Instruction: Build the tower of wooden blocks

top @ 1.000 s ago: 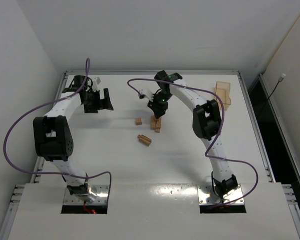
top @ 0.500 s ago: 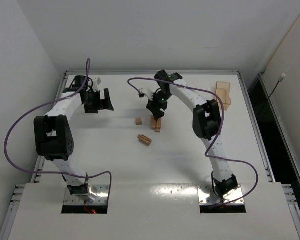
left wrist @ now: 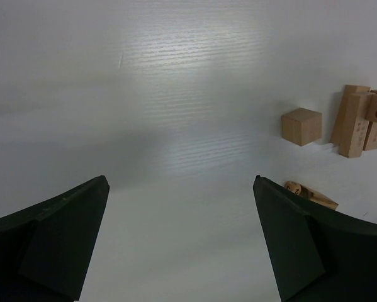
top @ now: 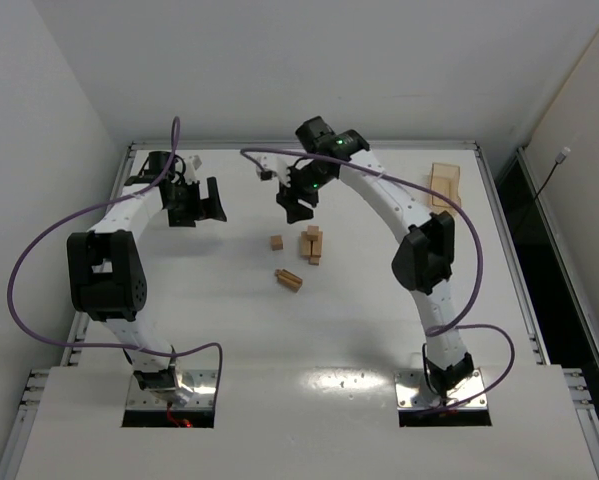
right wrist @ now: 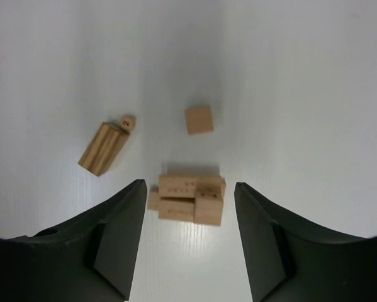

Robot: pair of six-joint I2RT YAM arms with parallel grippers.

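The wood block tower (top: 312, 245) is a low stack of light-tan bars and cubes mid-table; the right wrist view shows it (right wrist: 188, 198) lying below and between my fingers, untouched. A loose cube (top: 276, 242) (right wrist: 199, 119) sits just left of it. A ridged bar with a small peg (top: 289, 279) (right wrist: 103, 148) lies nearer the front. My right gripper (top: 292, 207) (right wrist: 188, 251) hangs open and empty above the table, just behind and left of the tower. My left gripper (top: 200, 208) (left wrist: 182, 251) is wide open and empty at the far left, with the cube (left wrist: 301, 126) and tower (left wrist: 358, 119) to its right.
A shallow light-wood tray (top: 445, 186) rests at the back right near the table edge. A purple cable loops over each arm. White walls close in the table at the left and back.
My right gripper has opened, let go at the tower and risen back and to the left, leaving the stack standing. The left arm has not moved.
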